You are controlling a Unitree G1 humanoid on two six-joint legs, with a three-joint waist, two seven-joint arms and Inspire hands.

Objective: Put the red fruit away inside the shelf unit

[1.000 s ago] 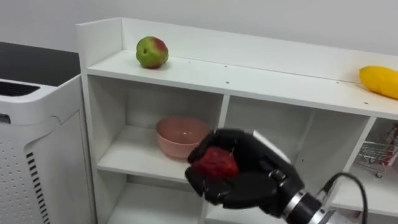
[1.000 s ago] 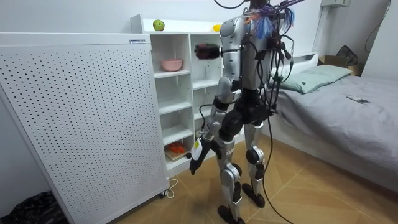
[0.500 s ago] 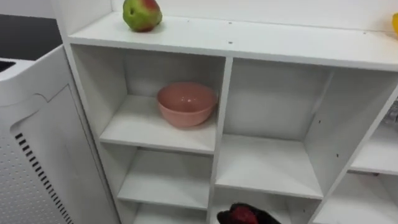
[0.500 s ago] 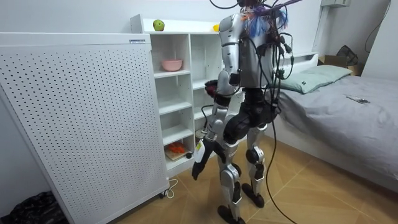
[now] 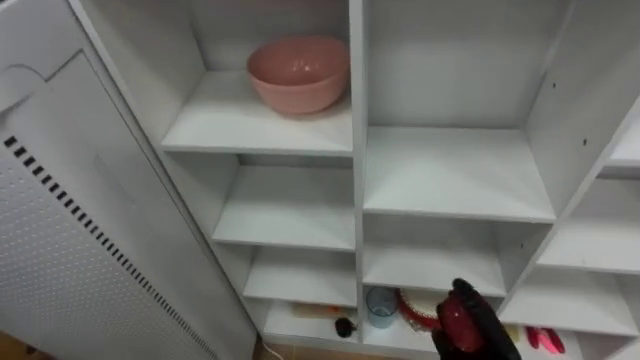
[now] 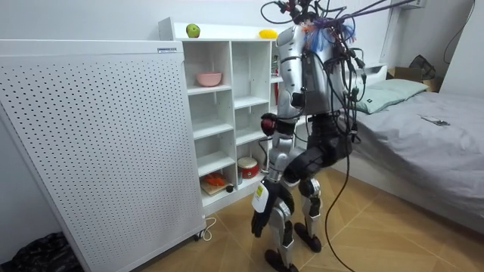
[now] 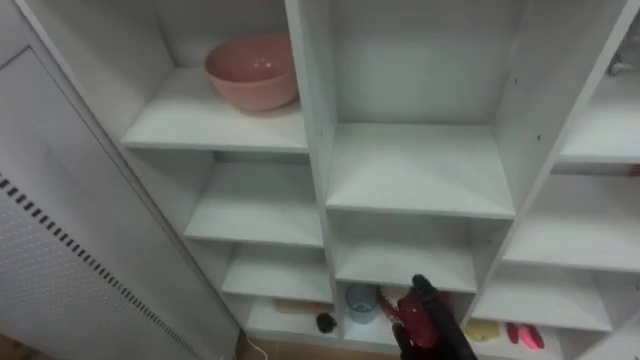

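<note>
My right hand [image 5: 480, 332] is low in the eye views, shut on a dark red fruit [image 5: 457, 318], in front of the closet's lower middle compartments. The white closet [image 5: 455, 205] has several open shelves. A pink bowl [image 5: 298, 72] sits in the upper left compartment. In the room view I stand bent at the knees before the closet, the red fruit [image 6: 269, 123] held at waist height. A green-red apple [image 6: 193, 30] and a yellow fruit [image 6: 266, 33] lie on the closet's top. My left hand [image 6: 257, 221] hangs by my knee, fingers loose.
The bottom compartments hold a blue cup [image 5: 380, 305], a red round container [image 5: 415, 308], a small dark object [image 5: 343, 326] and pink items [image 5: 541, 339]. A white perforated panel [image 5: 70, 230] stands against the closet's left side. A bed [image 6: 423, 128] lies behind me.
My right hand has come down with the red fruit from the bowl shelf's height to the lower compartments. I have bent lower, and the eye views have tilted down past the closet's top.
</note>
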